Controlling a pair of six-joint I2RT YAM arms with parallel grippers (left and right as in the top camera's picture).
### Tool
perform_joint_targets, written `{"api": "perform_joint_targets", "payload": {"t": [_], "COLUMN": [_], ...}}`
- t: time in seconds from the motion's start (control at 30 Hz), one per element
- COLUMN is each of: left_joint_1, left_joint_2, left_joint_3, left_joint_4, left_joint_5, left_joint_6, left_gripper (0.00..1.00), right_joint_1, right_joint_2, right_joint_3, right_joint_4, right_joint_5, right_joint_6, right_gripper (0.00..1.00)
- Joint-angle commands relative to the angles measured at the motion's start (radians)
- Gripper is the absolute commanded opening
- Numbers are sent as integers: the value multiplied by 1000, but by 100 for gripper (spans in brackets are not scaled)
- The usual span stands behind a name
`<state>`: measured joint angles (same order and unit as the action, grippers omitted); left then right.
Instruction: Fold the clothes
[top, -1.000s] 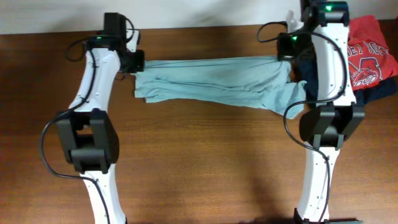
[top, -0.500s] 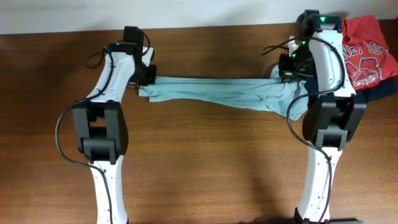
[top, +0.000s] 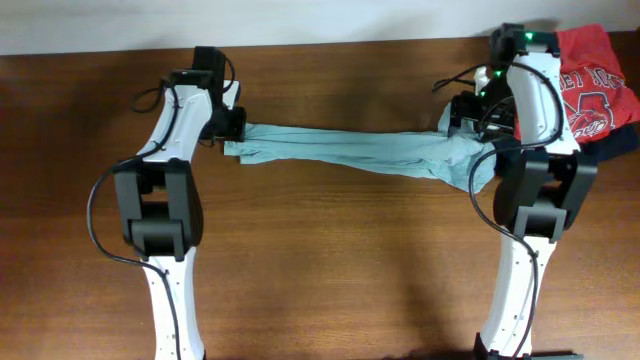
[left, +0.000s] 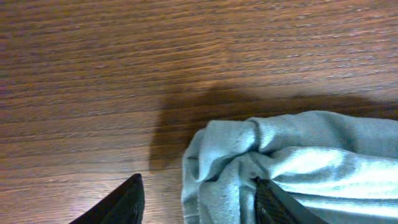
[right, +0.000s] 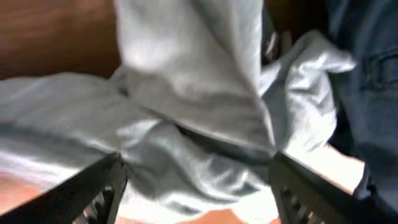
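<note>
Currently the T-shirt (top: 350, 152) is drawn out into a narrow, rope-like band across the far half of the table (top: 330, 270). It runs from about 10 o'clock to about 2 o'clock in the overhead view. Its fabric is pale sage, plain and heavily creased.

Left gripper (top: 233, 125): positioned at the 9 o'clock end of the band. In the wrist view its two dark fingers (left: 127, 202) stand apart. The bunched hem lies against the finger at 5 o'clock, and a strip of bare wood shows beside the finger at 7 o'clock. A shadow falls on the wood at 10 o'clock of the cloth. This gripper is not clamped on the fabric; it is opening.

Right gripper (top: 460, 118): positioned at the 3 o'clock end of the band. In its wrist view (somewhat blurred) gathered folds fill the whole gap between the toothed fingers (right: 99, 193). It is open and no longer grasping the T-shirt. A loose lobe of the same cloth droops at 5 o'clock of this gripper in the overhead view.

Other items: a red shirt (top: 590, 85) with white lettering lies at 2 o'clock of the right gripper. A dark garment (top: 620, 148) lies just beside it at 6 o'clock, near the table edge.
</note>
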<state>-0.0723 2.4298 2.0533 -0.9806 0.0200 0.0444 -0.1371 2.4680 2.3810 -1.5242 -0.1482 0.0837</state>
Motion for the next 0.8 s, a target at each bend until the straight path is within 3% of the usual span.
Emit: {"api": "perform_joint_targets", "payload": {"t": [0.0,0.2,0.37,0.63,0.77], "left_joint_1": [32,109,177,249,249], "left_joint_2": [9,-59,-108,-134,-134], "left_joint_3": [11,11,11,11,11], "left_joint_4": [-6,-4,-5,-32,-45], "left_joint_5": [50,168,292,306,433], "left_joint_6": [-5,-33,-32,-24,78], "left_gripper": [56,56,56,55,56], "right_joint_1": [5,42,111,240,262], "right_joint_2": [-12,-17,-17,-15,-15], "right_joint_3": [100,248,242,222,222], "right_joint_4": [-11,-84,-111,-100,-101], "right_joint_5": [-76,-74,-65,-43,-39], "right_joint_6": [-2,-28,-27,-26,-23], "right_gripper": [81,82,79,77,77]}}
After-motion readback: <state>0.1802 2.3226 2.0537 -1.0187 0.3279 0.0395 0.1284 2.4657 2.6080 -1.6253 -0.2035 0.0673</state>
